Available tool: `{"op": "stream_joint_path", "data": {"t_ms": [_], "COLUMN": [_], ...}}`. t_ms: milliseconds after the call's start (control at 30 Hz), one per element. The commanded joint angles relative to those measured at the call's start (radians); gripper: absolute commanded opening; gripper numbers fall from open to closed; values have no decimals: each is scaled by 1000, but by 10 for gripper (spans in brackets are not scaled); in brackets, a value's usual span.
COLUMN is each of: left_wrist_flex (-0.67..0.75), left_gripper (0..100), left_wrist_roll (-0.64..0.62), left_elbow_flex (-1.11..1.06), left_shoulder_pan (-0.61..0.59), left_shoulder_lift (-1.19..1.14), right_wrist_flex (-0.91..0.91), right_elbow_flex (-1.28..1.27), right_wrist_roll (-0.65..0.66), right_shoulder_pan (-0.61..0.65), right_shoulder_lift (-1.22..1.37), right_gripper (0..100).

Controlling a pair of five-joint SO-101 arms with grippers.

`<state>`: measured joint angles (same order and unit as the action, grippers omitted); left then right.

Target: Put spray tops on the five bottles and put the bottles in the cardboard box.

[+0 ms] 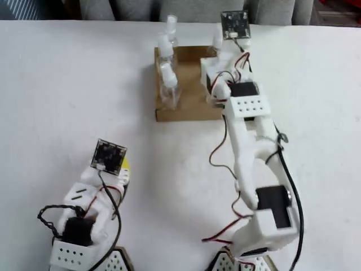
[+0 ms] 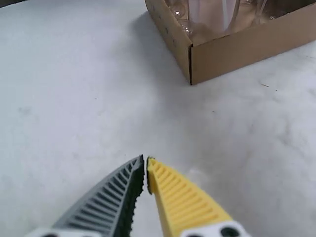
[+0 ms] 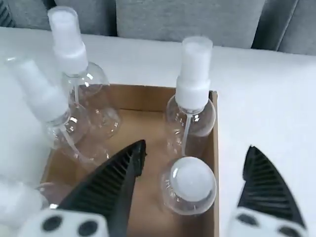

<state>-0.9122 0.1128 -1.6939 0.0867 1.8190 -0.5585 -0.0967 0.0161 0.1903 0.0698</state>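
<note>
Spreading wide, the right fingers (image 3: 116,185) hang over the cardboard box (image 3: 148,98), one black finger on either side of a clear bottle (image 3: 190,185) that stands in the box with its white spray top on. Neither finger appears to touch it. Just behind it, against the same wall, stands a second capped bottle (image 3: 190,116). Along the opposite wall are an upright bottle (image 3: 86,94), another upright bottle (image 3: 54,118) beside it, and a blurred white cap (image 3: 15,202) nearest the camera. In the high view the box sits at the far middle of the white surface (image 1: 67,84). The left fingers (image 2: 177,192), one grey and one yellow, are closed tip to tip on nothing, low over the surface and well apart from the box's near corner.
</note>
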Motion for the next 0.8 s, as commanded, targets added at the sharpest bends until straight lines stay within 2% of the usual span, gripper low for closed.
{"op": "stream_joint_path", "data": {"t_ms": [0,367,600,767], "left_wrist_flex": [6,12,8,9], "left_gripper": [27,27,24,24], "left_wrist_roll": [11,11,11,11], "left_elbow_flex": [2,2,2,2], "left_shoulder_pan": [-13,-13,-19,-73], "left_shoulder_lift": [8,8,8,8], "right_wrist_flex": [-81,-443,-463,-463], "right_elbow_flex": [12,-28,-226,-367], "right_wrist_roll": [3,3,12,12], "right_shoulder_pan": [-1,-18,-18,-16], "right_shoulder_lift": [-130,-384,-605,-817], "right_gripper": [265,262,262,262]}}
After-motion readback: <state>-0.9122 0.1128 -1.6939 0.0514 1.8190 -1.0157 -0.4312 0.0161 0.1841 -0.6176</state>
